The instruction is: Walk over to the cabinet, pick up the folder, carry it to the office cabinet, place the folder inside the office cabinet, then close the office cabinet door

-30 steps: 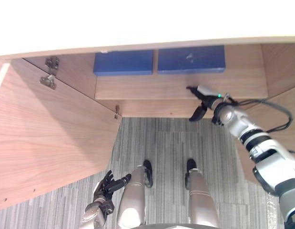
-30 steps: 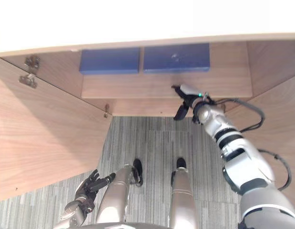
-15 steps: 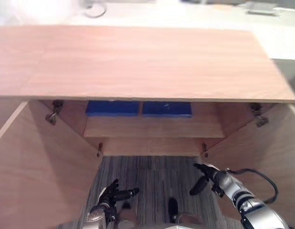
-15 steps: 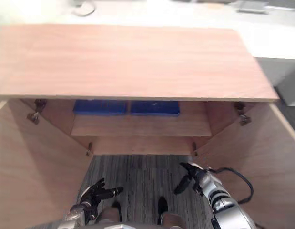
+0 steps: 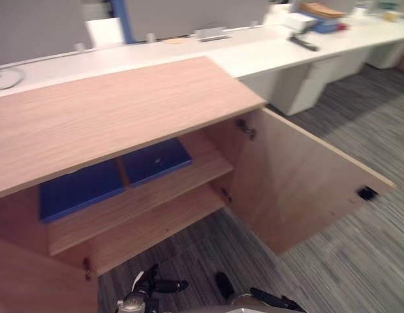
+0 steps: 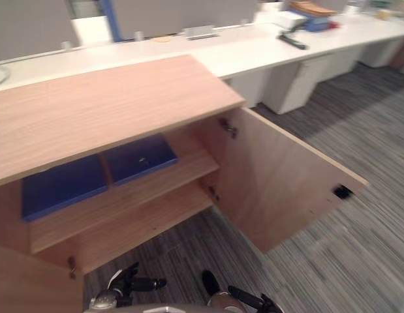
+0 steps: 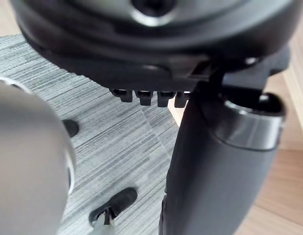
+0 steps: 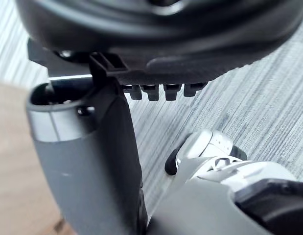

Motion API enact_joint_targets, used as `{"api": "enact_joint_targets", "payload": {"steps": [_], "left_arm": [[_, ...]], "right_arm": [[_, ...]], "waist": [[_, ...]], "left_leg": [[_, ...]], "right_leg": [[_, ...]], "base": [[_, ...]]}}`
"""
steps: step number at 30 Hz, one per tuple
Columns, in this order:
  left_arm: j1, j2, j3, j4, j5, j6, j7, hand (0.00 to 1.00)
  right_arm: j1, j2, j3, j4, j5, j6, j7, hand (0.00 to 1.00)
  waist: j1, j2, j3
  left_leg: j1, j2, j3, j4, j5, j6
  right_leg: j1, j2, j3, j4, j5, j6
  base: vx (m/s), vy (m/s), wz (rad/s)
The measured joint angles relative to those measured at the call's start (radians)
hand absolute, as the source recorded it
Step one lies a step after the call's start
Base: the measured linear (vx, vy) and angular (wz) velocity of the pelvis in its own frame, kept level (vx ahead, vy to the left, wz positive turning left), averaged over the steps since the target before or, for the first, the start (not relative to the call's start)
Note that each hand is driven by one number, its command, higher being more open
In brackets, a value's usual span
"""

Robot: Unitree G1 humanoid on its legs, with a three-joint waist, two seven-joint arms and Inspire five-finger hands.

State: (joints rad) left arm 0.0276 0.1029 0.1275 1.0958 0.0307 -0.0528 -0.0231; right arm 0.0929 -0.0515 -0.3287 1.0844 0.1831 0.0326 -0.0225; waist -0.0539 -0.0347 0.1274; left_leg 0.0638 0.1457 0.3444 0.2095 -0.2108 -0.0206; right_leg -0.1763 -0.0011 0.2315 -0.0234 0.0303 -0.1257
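Two blue folders lie flat side by side on the upper shelf of the open wooden cabinet (image 5: pixel 110 111), the left folder (image 5: pixel 77 189) beside the right folder (image 5: pixel 156 160). Both cabinet doors stand open. My left hand (image 5: pixel 153 287) hangs low over the carpet in front of the cabinet, open, fingers spread and nothing in it. My right hand (image 5: pixel 273 301) is over the carpet to its right, open and empty. In the wrist views the left hand (image 7: pixel 215 186) and the right hand (image 8: pixel 87 166) show a straight thumb with carpet and cabinet wood beyond.
The right door (image 5: pixel 299 189) swings far out over the striped grey carpet, with a black latch (image 5: pixel 366 193) at its outer edge. The left door (image 5: pixel 32 280) stands at the lower left. A long white desk (image 5: pixel 254 52) with small items runs behind the cabinet.
The camera has swung up and to the right. My right hand has come away from the shelf edge at about the same height. The folders have stayed on the shelf.
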Motion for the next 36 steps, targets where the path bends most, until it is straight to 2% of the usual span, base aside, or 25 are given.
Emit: {"api": "enact_joint_targets", "payload": {"steps": [1,2,3,4,5,6,7,8,9,11,12,16,23,28,36], "left_arm": [[0.008,-0.012,0.025,0.000,-0.001,0.000,0.004,1.00],[0.011,-0.016,0.042,0.001,-0.003,0.002,0.008,1.00],[0.016,-0.021,0.062,0.001,-0.003,0.002,0.018,1.00],[0.018,-0.021,0.068,0.001,-0.002,0.002,0.021,1.00],[0.022,-0.021,0.086,0.001,-0.002,0.002,0.026,1.00],[0.028,-0.016,0.094,0.001,-0.001,0.001,0.030,1.00],[0.032,0.003,0.094,0.004,-0.001,0.001,0.036,1.00],[0.034,0.005,0.094,0.016,0.000,0.002,0.037,1.00],[0.029,-0.012,0.089,0.038,0.001,0.002,0.037,1.00],[0.040,-0.030,0.090,0.043,0.000,0.002,0.034,1.00],[0.041,-0.031,0.084,0.045,0.001,0.002,0.036,1.00],[0.028,-0.031,0.051,0.044,0.005,0.001,0.039,1.00],[0.031,-0.024,-0.017,0.040,0.033,-0.002,0.064,1.00],[0.028,-0.007,-0.045,0.037,0.089,-0.004,0.071,1.00],[0.048,0.030,-0.041,0.048,0.139,-0.003,0.085,1.00]], "right_arm": [[-0.001,0.001,-0.005,-0.016,0.018,-0.004,-0.012,1.00],[0.003,0.002,-0.005,-0.021,0.019,-0.005,-0.015,1.00],[0.016,0.005,-0.008,-0.031,0.022,-0.008,-0.028,1.00],[0.022,0.005,-0.010,-0.035,0.022,-0.010,-0.034,1.00],[0.033,0.005,-0.011,-0.049,0.020,-0.011,-0.038,1.00],[0.036,0.010,-0.006,-0.055,0.018,-0.011,-0.039,1.00],[0.035,0.022,-0.006,-0.054,0.017,-0.010,-0.039,1.00],[0.033,0.022,-0.006,-0.051,0.017,-0.010,-0.039,1.00],[0.032,0.004,-0.020,-0.046,0.016,-0.010,-0.037,1.00],[0.030,-0.022,-0.027,-0.026,0.016,-0.010,-0.040,1.00],[0.030,-0.029,-0.027,-0.021,0.016,-0.010,-0.042,1.00],[0.029,-0.038,-0.022,-0.067,0.014,-0.014,-0.055,1.00],[0.035,-0.036,0.046,-0.313,-0.115,-0.032,-0.105,1.00],[-0.029,-0.079,0.046,-0.364,-0.146,-0.053,-0.126,1.00],[-0.181,-0.174,0.079,-0.358,-0.102,-0.057,-0.157,1.00]], "waist": [[0.004,0.008,0.007],[0.003,0.010,0.007],[0.002,0.014,0.006],[0.001,0.013,0.006],[0.001,0.010,0.003],[0.001,-0.001,-0.008],[0.002,-0.024,-0.028],[0.003,-0.022,-0.035],[0.001,0.012,-0.049],[0.008,0.042,-0.065],[0.007,0.050,-0.072],[0.000,0.047,-0.083],[-0.005,0.027,-0.093],[-0.003,0.036,-0.099],[0.006,0.047,-0.102]], "left_leg": [[0.009,0.039,0.079,0.012,0.009,-0.010],[0.016,0.054,0.104,0.019,0.009,-0.011],[0.037,0.080,0.140,0.028,0.012,-0.015],[0.049,0.089,0.158,0.029,0.014,-0.020],[0.070,0.100,0.192,0.029,0.018,-0.030],[0.082,0.102,0.224,0.020,0.026,-0.053],[0.086,0.090,0.244,-0.001,0.041,-0.081],[0.089,0.086,0.244,-0.021,0.052,-0.094],[0.087,0.081,0.195,-0.075,0.079,-0.089],[0.100,0.085,0.131,-0.126,0.091,-0.094],[0.115,0.096,0.119,-0.146,0.102,-0.086],[0.119,0.110,0.109,-0.173,0.126,-0.089],[0.107,0.086,0.116,-0.182,0.132,-0.102],[0.091,0.060,0.104,-0.186,0.134,-0.100],[0.070,0.054,0.069,-0.194,0.146,-0.098]], "right_leg": [[-0.061,-0.022,-0.189,0.163,0.005,0.040],[-0.077,-0.033,-0.252,0.250,-0.001,0.041],[-0.075,-0.061,-0.328,0.381,-0.038,0.055],[-0.059,-0.081,-0.349,0.424,-0.053,0.066],[-0.018,-0.126,-0.377,0.464,-0.075,0.083],[0.022,-0.163,-0.387,0.443,-0.096,0.133],[0.044,-0.165,-0.393,0.361,-0.124,0.209],[0.055,-0.154,-0.395,0.318,-0.133,0.228],[0.065,-0.109,-0.389,0.270,-0.104,0.206],[0.081,-0.062,-0.372,0.215,-0.077,0.185],[0.092,-0.039,-0.370,0.201,-0.073,0.179],[0.088,-0.001,-0.362,0.182,-0.063,0.158],[0.084,-0.012,-0.334,0.130,-0.019,0.168],[0.095,-0.033,-0.329,0.072,0.023,0.179],[0.126,-0.036,-0.352,-0.018,0.076,0.175]], "base": [[-0.13,0.133,-1.67],[-0.08,0.077,-1.44],[-0.01,-0.007,-0.87],[0.03,-0.066,-0.98],[0.04,-0.137,-0.91],[0.06,-0.227,-1.08],[0.06,-0.228,-0.84],[0.07,-0.236,-0.64],[0.04,-0.159,-0.43],[0.01,-0.131,-0.45],[0.00,-0.151,-0.35],[-0.02,-0.087,-0.12],[-0.03,0.046,-0.09],[-0.02,0.051,-0.01],[-0.04,-0.005,0.09]]}}
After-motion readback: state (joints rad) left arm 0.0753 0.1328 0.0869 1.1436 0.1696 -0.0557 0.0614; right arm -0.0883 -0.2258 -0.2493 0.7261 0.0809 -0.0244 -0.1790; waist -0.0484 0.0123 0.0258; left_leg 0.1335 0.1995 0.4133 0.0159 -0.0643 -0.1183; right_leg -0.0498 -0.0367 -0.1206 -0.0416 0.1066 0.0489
